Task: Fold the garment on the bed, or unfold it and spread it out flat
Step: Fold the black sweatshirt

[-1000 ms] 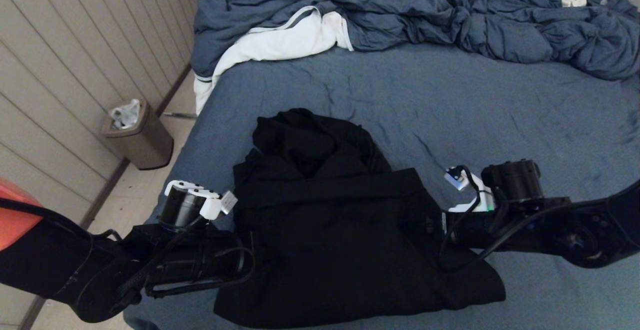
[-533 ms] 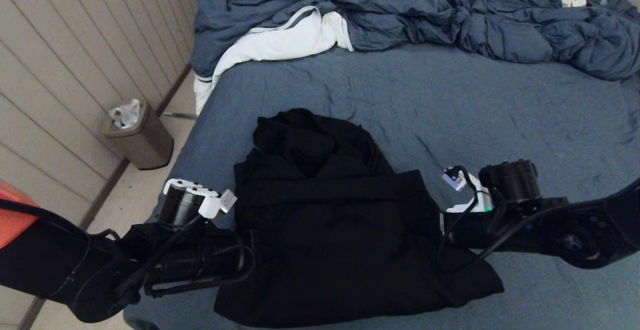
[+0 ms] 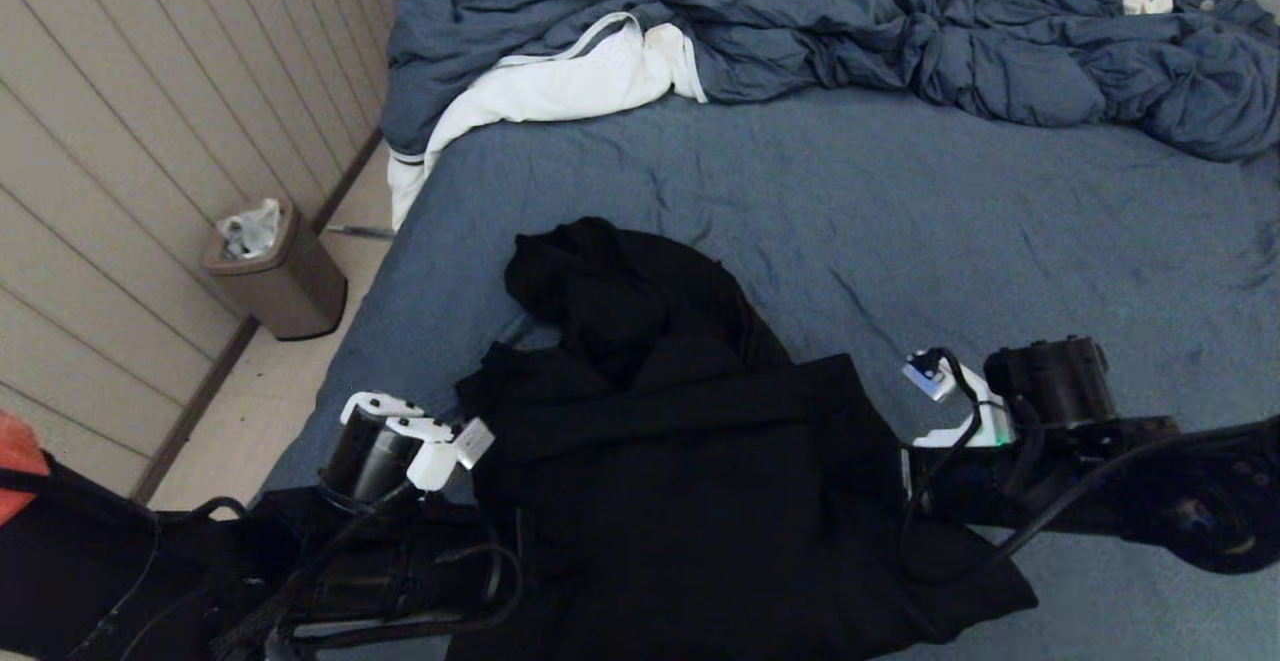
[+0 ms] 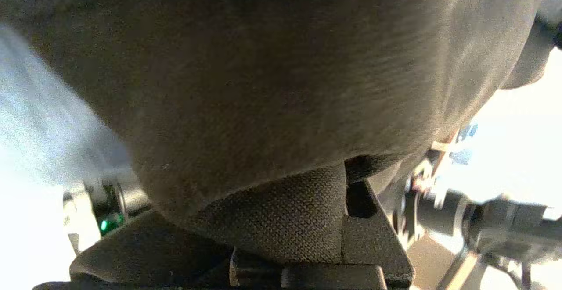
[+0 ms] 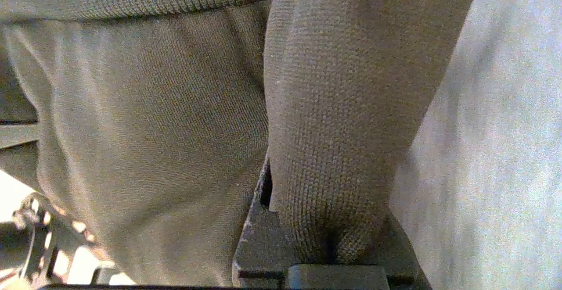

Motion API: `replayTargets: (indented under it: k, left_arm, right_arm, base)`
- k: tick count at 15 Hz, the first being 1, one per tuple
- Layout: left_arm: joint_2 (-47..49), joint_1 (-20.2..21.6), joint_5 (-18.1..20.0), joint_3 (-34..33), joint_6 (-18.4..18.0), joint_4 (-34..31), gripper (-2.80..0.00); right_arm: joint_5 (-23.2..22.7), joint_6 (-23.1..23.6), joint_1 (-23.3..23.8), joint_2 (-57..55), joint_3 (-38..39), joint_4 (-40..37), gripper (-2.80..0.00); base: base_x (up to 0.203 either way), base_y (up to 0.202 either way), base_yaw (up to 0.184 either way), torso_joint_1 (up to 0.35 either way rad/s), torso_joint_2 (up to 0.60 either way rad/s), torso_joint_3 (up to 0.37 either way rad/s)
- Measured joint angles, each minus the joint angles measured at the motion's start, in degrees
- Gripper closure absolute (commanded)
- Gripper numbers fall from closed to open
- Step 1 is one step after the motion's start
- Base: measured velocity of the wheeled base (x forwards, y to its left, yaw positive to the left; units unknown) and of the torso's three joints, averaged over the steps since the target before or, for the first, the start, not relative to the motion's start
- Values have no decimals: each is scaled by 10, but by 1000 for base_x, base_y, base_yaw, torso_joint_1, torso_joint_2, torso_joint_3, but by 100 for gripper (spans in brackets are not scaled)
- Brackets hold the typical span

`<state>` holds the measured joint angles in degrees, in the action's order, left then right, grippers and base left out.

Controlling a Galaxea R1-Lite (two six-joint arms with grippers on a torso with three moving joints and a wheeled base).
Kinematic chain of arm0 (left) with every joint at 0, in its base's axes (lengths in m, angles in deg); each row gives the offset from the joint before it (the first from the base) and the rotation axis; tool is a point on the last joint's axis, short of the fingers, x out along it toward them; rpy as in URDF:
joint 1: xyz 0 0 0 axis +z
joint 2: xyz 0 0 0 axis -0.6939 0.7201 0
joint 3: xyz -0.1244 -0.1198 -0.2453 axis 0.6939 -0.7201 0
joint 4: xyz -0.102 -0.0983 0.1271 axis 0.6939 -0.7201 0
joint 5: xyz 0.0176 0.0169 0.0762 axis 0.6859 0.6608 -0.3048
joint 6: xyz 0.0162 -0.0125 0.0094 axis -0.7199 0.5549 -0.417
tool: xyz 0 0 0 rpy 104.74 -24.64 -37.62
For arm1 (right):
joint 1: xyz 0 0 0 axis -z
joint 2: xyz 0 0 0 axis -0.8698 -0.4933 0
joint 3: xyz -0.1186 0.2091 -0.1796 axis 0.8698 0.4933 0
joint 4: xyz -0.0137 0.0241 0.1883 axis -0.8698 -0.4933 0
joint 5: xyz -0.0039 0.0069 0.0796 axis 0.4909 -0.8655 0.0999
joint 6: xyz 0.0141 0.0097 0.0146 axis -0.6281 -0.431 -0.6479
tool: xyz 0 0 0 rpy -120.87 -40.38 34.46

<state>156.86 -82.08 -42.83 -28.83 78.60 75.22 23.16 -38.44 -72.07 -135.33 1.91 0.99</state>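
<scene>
Covering the bed (image 3: 1000,211), blue-grey sheet bears the garment (image 3: 680,461), pinched by both end effectors.

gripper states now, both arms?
Left gripper: shut on the black hoodie, at its left edge.
Right gripper: shut on the hoodie, at its right edge.
</scene>
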Motion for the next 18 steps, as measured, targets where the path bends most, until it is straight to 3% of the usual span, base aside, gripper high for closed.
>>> replayTargets:
  k: [3, 7, 11, 18]
  left_arm:
    - [-8, -25, 0, -29, -2, 4, 0]
    - [-3, -29, -9, -25, -5, 12, 0]
    - [9, -14, -32, 5, -5, 18, 0]
    - [13, 8, -35, 93, -4, -37, 0]
  right_arm:
    - [0, 14, 0, 26, 52, 2, 0]
    - [0, 24, 1, 36, 78, 5, 0]
    - [1, 22, 5, 25, 34, -2, 0]
    - [2, 25, 29, 10, -74, -75, 0]
  base:
    - [0, 0, 0, 0, 0, 0]
    - [0, 0, 0, 0, 0, 0]
    - [0, 0, 0, 0, 0, 0]
    - [0, 0, 0, 0, 0, 0]
